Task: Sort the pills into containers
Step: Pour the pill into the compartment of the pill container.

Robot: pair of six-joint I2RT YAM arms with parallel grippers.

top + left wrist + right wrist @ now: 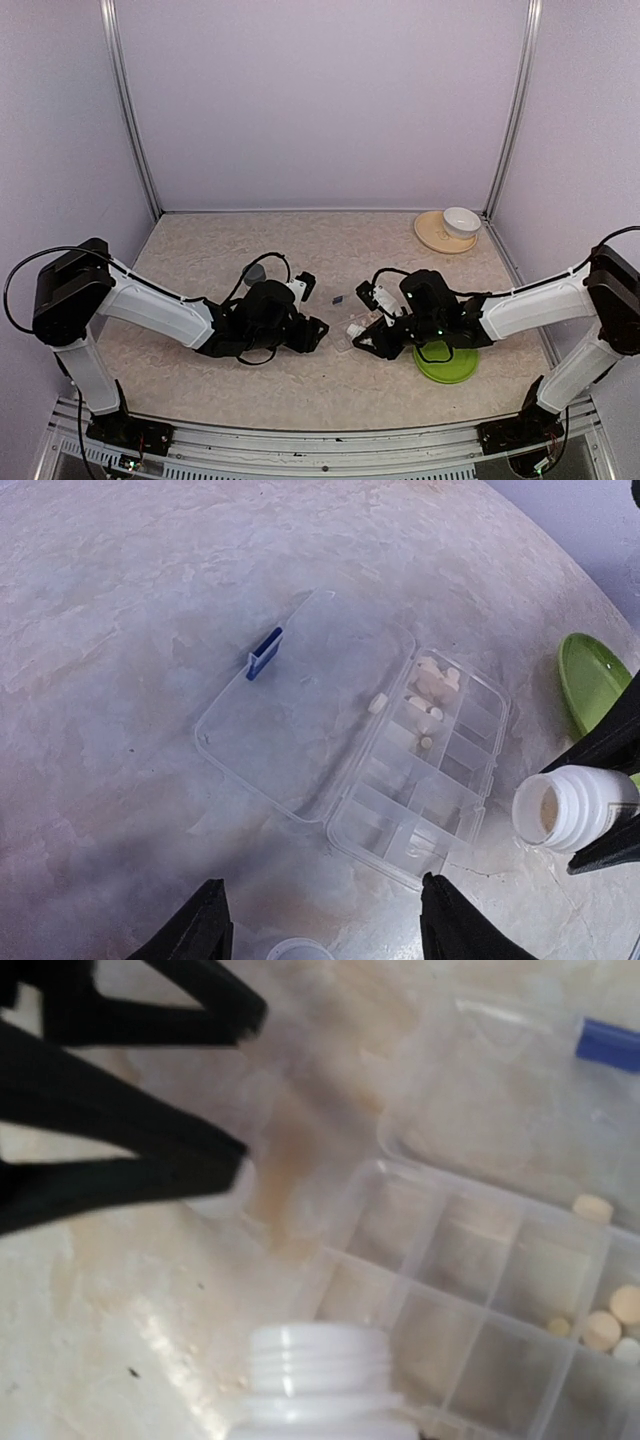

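The left arm (150, 310) is seen rising from lower left and folded at the elbow near the left edge. Its forearm is stretched low toward frame centre. The right arm (530, 310) is mirrored from lower right, elbow by the right edge, forearm reaching in toward centre. Both wrists are pitched down, near each other but apart. The left gripper (322, 885) is held with its fingers (205, 925) spread wide, jaws open. The right gripper (578, 815) is clamped on an uncapped white bottle (318, 1380), which is held tilted at lower right of the left wrist view.
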